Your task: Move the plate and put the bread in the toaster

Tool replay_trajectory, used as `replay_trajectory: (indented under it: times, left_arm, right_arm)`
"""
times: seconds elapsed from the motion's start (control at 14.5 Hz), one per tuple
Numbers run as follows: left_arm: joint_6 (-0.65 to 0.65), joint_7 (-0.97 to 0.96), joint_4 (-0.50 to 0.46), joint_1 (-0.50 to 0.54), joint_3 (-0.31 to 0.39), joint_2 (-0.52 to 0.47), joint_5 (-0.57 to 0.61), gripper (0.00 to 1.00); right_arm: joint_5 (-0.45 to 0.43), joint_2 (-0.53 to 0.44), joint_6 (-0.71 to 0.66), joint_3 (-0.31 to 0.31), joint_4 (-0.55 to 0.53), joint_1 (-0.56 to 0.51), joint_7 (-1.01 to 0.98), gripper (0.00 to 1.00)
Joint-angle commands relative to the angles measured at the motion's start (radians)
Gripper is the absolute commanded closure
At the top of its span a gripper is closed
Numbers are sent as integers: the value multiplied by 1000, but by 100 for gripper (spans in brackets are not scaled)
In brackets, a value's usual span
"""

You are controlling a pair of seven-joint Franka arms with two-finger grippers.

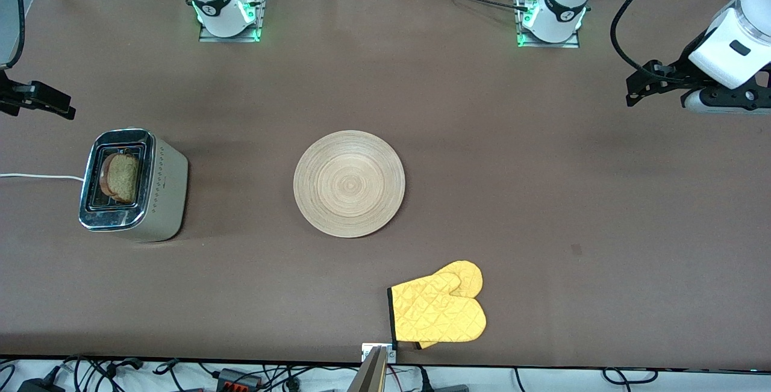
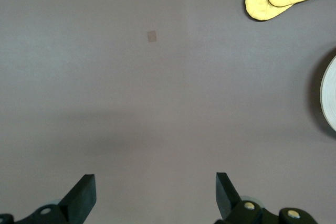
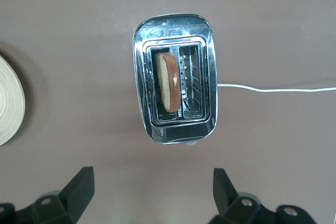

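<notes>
**Bread sits in the toaster; both grippers hang empty with fingers spread**

Your right gripper hangs over the toaster, at the right arm's end of the table. Its two dark fingers are spread wide with nothing between them. In the right wrist view you look straight down on the toaster's shiny chrome top. The bread, a tan-brown slice with a darker crust, stands on edge in one of the two slots, the one toward the plate. The second slot shows only its wire rack. A white cord runs away from the toaster's side across the table.

Your left gripper hangs over bare table at the left arm's end. Its fingers are also spread apart and hold nothing.

The round light-wood plate lies flat near the middle of the table, well apart from the toaster, with nothing on it. A yellow quilted oven mitt lies nearer to the front camera than the plate, close to the table's edge.
</notes>
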Motion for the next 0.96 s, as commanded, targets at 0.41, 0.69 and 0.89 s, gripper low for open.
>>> replay_trajectory:
  times: [0.41,0.69,0.89]
  left_arm:
    - [-18,13,28,3,-5,11,13,0]
    - [-20,13,28,5,-5,11,13,0]
    - [-20,13,28,5,-5,11,11,0]
  right_arm:
    - [69,4,2,7,6,-10,14,0]
    - [69,4,2,4,6,-10,13,0]
    - [67,4,2,4,6,-10,1,0]
